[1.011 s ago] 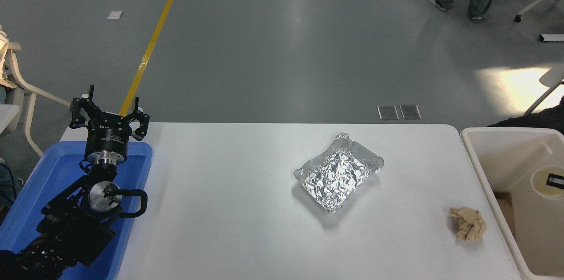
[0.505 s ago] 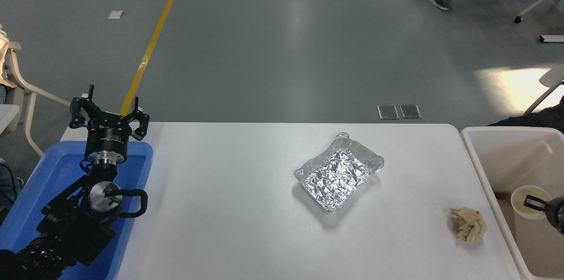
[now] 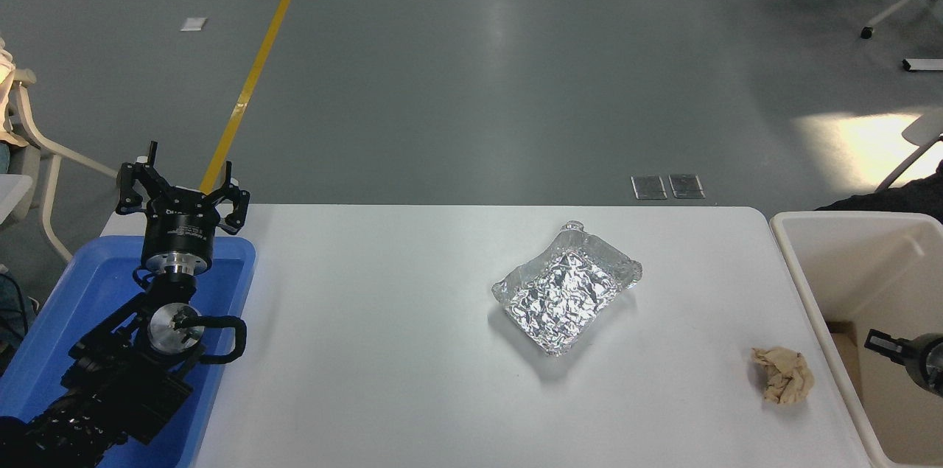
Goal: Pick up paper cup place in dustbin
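The paper cup is out of view; I cannot see it on the table or in the visible part of the bin. The cream-beige dustbin (image 3: 862,262) stands at the table's right end, cut off by the picture's edge. My right gripper (image 3: 878,342) comes in from the right edge and hangs over the inside of the dustbin, with nothing in it. My left gripper (image 3: 183,191) is parked open at the lower left, over the far end of a blue tray.
A blue plastic tray (image 3: 74,298) lies at the table's left end under the left arm. A crinkled silver foil tray (image 3: 566,290) sits mid-table. A crumpled tan paper wad (image 3: 783,374) lies near the dustbin's left rim. Chairs stand beyond the table.
The paper cup was in my right gripper over the dustbin in both earlier frames; now it is gone from the gripper and from view. The gripper has moved slightly down and left.
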You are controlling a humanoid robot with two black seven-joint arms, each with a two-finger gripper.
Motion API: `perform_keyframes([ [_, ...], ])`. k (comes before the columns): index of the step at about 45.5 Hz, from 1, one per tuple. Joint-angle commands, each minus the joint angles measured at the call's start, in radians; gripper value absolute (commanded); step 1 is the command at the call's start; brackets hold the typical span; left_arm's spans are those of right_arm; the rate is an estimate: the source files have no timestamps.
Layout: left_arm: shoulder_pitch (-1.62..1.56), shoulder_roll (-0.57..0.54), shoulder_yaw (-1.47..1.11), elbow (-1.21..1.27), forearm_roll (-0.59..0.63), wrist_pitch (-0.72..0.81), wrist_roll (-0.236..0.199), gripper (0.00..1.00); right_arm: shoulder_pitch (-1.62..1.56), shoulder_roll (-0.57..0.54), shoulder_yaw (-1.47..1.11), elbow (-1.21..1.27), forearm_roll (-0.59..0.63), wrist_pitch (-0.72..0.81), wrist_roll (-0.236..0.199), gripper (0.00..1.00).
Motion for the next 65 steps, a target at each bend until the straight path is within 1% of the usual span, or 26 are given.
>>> perform_keyframes([
  [1,0.000,0.000,0.000,0.000,0.001,0.000,0.000,0.99,0.344,-0.177,-0.197,0.337,-0.109,0.008,-0.004,1.00],
  [6,0.000,0.000,0.002,0.000,0.001,-0.002,0.000,0.99,0.661,-0.194,-0.472,0.560,-0.146,0.031,0.001,1.00],
  [9,0.000,0.000,0.002,0.000,0.001,-0.002,0.002,0.99,0.873,-0.172,-0.651,0.693,-0.155,0.063,0.001,1.00],
  [11,0.000,0.000,0.002,0.000,0.001,-0.002,0.000,0.99,0.999,-0.139,-0.733,0.781,-0.155,0.077,0.001,1.00],
  [16,0.001,0.000,0.002,0.000,0.001,-0.002,0.002,0.99,1.218,-0.065,-0.788,0.973,-0.154,0.126,-0.001,1.00],
  [21,0.001,0.000,0.002,0.000,0.001,-0.002,0.000,0.99,1.359,0.016,-0.775,1.077,-0.128,0.233,0.002,1.00],
  [26,0.001,0.000,0.002,0.000,0.001,-0.002,0.000,0.99,1.436,0.087,-0.742,1.108,0.000,0.331,0.002,1.00],
  [35,0.001,0.000,0.002,0.000,0.000,-0.002,0.000,0.99,1.498,0.165,-0.627,1.116,0.242,0.543,0.001,1.00],
  [40,0.001,0.000,0.000,0.000,0.000,0.000,0.000,0.99,1.554,0.228,-0.609,1.123,0.408,0.594,-0.002,1.00],
  [42,0.001,0.000,0.000,0.000,0.000,0.000,0.000,0.99,1.573,0.265,-0.609,1.126,0.464,0.594,-0.004,1.00],
  [44,0.001,0.000,0.000,0.000,0.000,0.000,0.000,0.99,1.593,0.326,-0.609,1.126,0.524,0.592,-0.004,1.00],
  [47,0.001,0.000,0.000,0.000,0.000,0.000,0.000,0.99,1.600,0.389,-0.607,1.128,0.567,0.589,-0.004,1.00],
  [52,0.001,0.000,0.000,0.001,0.000,0.000,0.000,0.99,1.604,0.456,-0.577,1.128,0.590,0.585,-0.002,1.00],
  [65,0.001,0.000,0.000,0.000,0.000,0.000,0.000,0.99,1.604,0.466,-0.563,1.126,0.601,0.588,0.001,1.00],
])
